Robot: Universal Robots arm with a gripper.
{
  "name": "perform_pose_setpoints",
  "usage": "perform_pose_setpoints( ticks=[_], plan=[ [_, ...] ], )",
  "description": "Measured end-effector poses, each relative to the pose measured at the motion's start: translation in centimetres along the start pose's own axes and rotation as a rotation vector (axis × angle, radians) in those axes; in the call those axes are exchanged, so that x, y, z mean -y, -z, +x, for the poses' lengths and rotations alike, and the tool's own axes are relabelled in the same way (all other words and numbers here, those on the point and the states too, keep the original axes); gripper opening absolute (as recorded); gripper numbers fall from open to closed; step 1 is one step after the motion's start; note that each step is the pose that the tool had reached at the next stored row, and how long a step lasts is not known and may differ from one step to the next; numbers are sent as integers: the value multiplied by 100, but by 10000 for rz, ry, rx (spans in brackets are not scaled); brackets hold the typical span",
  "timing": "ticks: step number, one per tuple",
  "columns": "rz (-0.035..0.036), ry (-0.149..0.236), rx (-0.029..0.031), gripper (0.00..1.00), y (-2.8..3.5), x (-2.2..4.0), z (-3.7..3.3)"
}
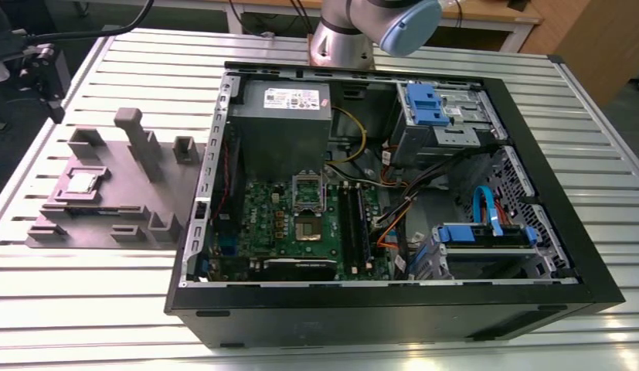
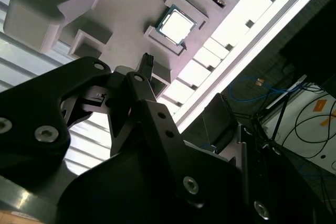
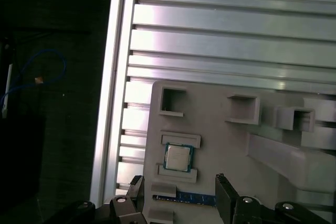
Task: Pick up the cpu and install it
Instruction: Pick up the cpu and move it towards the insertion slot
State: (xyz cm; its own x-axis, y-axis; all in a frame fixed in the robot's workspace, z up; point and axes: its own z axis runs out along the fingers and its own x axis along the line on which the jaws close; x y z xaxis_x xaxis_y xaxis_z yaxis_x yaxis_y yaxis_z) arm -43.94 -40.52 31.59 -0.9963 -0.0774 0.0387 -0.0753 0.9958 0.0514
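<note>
A white label [image 1: 290, 98] is showing on the grey box [image 1: 283, 131] inside the open computer case [image 1: 350, 325]; its print is too small to read. The case is sitting on a slatted aluminium table [image 1: 93, 309], with a purple-grey tray [image 1: 124, 199] beside it at the exterior view's left. Cables [image 2: 310, 124] are trailing over the dark floor beyond the table's edge. The cpu [image 1: 84, 182] [image 2: 177, 24] [image 3: 177, 157], a small square with a silvery top and pale rim, is lying flat in a recess of the tray. The gripper [image 3: 179, 178] is hovering near it, fingers apart and holding nothing.
</note>
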Motion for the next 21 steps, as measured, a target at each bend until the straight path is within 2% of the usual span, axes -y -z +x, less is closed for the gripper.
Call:
perform_pose_setpoints(
  ticks=[4, 21],
  plan=[
    [1, 0, -1, 65, -28, 2, -1],
    [0, 0, 0, 65, -64, 3, -2]
  ],
)
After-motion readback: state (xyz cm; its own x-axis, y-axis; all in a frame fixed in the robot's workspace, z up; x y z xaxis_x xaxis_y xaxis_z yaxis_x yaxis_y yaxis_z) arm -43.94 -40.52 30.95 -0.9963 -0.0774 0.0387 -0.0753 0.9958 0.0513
